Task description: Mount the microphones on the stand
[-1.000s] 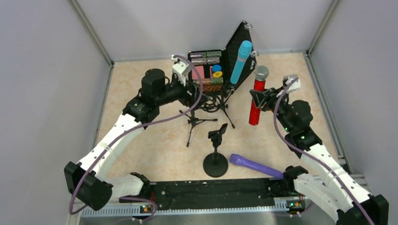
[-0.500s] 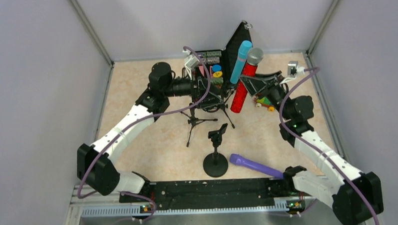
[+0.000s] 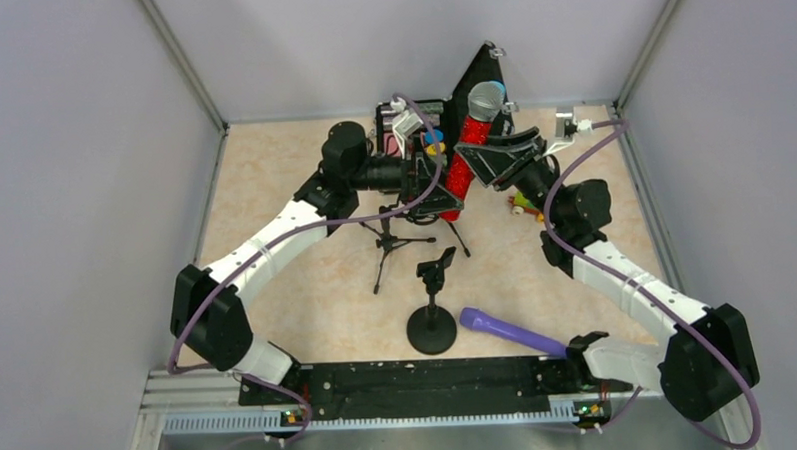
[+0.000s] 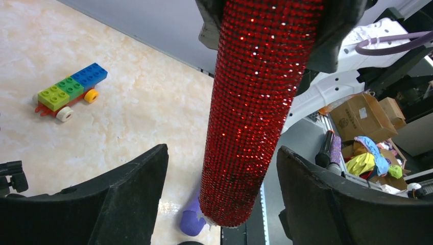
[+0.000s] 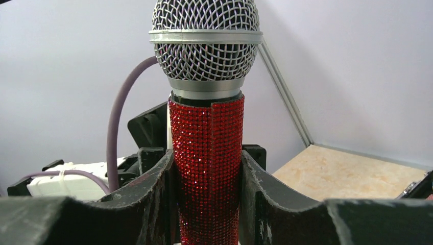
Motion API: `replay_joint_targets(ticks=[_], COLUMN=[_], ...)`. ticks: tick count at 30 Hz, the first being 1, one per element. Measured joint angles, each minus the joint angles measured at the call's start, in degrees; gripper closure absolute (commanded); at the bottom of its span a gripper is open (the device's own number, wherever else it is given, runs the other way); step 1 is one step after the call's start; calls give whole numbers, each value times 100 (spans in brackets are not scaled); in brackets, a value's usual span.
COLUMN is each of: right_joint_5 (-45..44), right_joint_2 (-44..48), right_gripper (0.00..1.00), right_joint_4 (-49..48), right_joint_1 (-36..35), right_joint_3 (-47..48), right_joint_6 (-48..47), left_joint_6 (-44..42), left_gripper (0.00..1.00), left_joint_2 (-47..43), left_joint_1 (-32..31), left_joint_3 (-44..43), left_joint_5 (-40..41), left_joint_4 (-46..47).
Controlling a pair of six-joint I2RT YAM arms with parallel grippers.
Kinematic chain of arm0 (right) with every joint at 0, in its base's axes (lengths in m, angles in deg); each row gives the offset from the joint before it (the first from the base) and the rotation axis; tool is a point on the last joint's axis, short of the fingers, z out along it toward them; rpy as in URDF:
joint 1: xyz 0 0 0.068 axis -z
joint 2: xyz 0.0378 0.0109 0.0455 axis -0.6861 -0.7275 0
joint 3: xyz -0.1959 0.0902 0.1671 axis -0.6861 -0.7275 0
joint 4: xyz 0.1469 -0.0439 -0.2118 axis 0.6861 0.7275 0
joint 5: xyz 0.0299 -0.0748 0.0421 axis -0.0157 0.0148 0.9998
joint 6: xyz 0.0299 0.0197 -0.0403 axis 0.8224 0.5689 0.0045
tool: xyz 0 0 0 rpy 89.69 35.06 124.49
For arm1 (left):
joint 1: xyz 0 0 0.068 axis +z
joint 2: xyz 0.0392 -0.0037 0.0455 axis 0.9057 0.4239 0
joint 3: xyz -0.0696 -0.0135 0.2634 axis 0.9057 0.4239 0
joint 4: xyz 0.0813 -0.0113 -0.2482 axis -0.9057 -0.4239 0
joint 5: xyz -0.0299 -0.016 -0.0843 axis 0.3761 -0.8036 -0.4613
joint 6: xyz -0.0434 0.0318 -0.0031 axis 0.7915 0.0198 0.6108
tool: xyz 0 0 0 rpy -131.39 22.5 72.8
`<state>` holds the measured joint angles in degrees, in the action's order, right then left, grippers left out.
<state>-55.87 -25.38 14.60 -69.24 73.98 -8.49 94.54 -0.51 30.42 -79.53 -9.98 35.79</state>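
The glittery red microphone (image 3: 460,168) with a silver mesh head (image 5: 204,41) is held nearly upright above the back of the table. My right gripper (image 3: 484,164) is shut on its red body (image 5: 207,132). My left gripper (image 3: 428,181) is open, its fingers (image 4: 122,199) apart on both sides of the microphone's lower end (image 4: 250,127) without touching it. The purple microphone (image 3: 513,332) lies on the table at the front right. A tripod stand (image 3: 395,235) and a round-base stand (image 3: 433,324) with a clip on top are in the middle. The light blue microphone is hidden behind the red one.
An open black case (image 3: 474,77) with several small coloured items stands at the back. A multicoloured toy-brick car (image 4: 69,93) sits on the table at the back right, also in the top view (image 3: 527,205). A black rail (image 3: 420,379) runs along the near edge.
My right arm has carried the red microphone left and back, in front of the case. My left arm has moved right, and its open fingers now straddle the microphone's lower end.
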Motion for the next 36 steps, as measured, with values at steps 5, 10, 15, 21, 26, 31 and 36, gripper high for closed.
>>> replay_joint_targets(ticks=[5, 10, 15, 21, 26, 31, 36], right_joint_5=[-74, -190, -170, 155, 750, 1381, 2085], right_joint_2=[-116, -153, -133, 7, 52, 48, -166], right_gripper=[100, 77, 34, 25, 19, 10, 10], right_joint_4=[-83, -129, -85, 459, 951, 1180, 901], right_joint_1=[-61, -61, -61, 15, 350, 555, 557], right_joint_3=[13, 13, 13, 15, 188, 337, 514], right_joint_6=[-9, 83, -13, -308, -380, -393, -173], left_joint_6=[103, 79, 11, -315, -671, -1016, -1349], left_gripper=[75, 100, 100, 100, 100, 100, 100], left_joint_2=[133, 133, 131, -13, -254, -584, -804], left_joint_1=[-28, -52, -52, -31, 116, 352, 522], left_joint_3=[-31, -31, -31, -31, -31, -33, -87], left_joint_5=[-79, -166, -109, 151, 243, 271, 258], left_joint_4=[140, 367, 330, -92, -647, -1204, -1816])
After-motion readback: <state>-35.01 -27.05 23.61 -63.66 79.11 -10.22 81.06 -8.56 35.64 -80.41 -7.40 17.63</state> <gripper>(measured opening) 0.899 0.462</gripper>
